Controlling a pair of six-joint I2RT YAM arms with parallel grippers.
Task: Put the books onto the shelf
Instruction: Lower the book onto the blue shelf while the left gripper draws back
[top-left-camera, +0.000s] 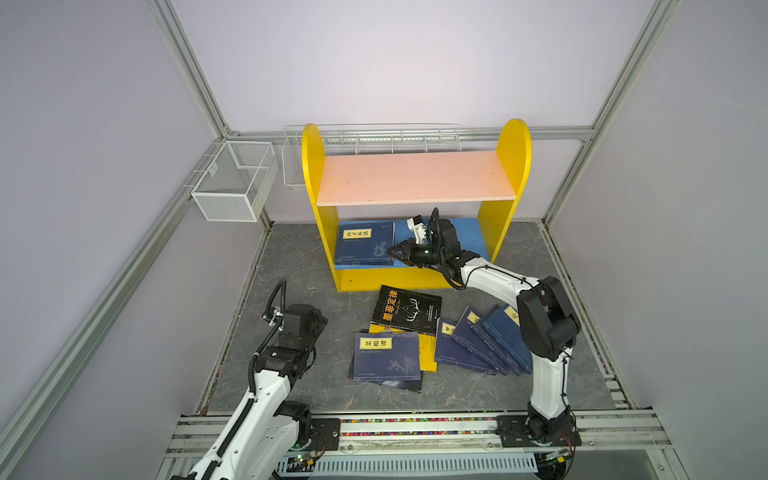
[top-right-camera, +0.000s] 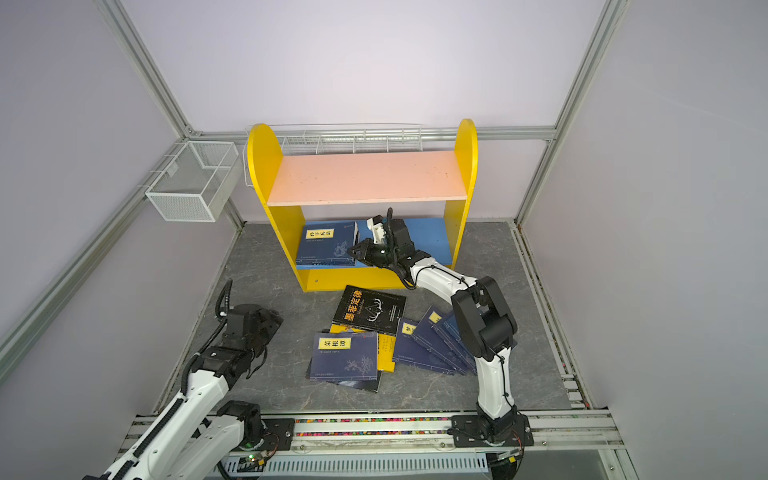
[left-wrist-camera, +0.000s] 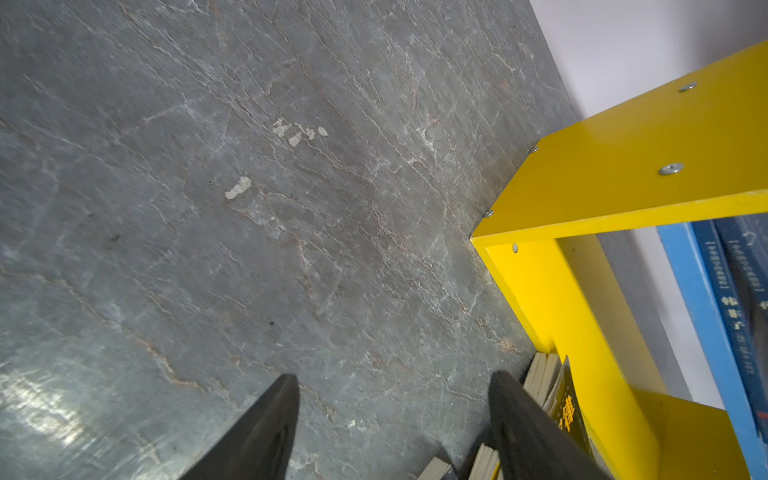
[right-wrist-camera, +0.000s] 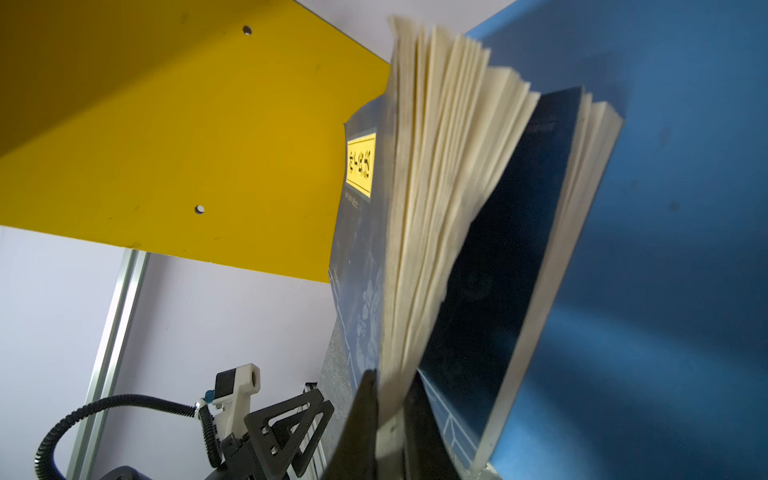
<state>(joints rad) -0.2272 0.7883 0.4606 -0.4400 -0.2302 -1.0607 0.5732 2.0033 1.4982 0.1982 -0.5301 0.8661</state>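
The shelf (top-left-camera: 415, 178) has yellow sides, a pink upper board and a blue lower board (top-left-camera: 465, 237). A stack of navy books (top-left-camera: 363, 243) lies flat at the left of the lower board. My right gripper (top-left-camera: 392, 250) reaches in from the right and is shut on the page edge of the top navy book (right-wrist-camera: 436, 166), whose pages fan out. On the floor in front lie a black book (top-left-camera: 409, 309), a navy book (top-left-camera: 386, 355) over a yellow one (top-left-camera: 428, 353), and fanned navy books (top-left-camera: 486, 340). My left gripper (left-wrist-camera: 395, 378) hangs open over bare floor, left of the pile.
A white mesh basket (top-left-camera: 235, 180) hangs on the left wall and a wire rack (top-left-camera: 374, 139) runs behind the shelf. The shelf's yellow side panel (left-wrist-camera: 623, 166) stands close to my left gripper. An aluminium rail (top-left-camera: 415, 428) carries both arm bases at the front.
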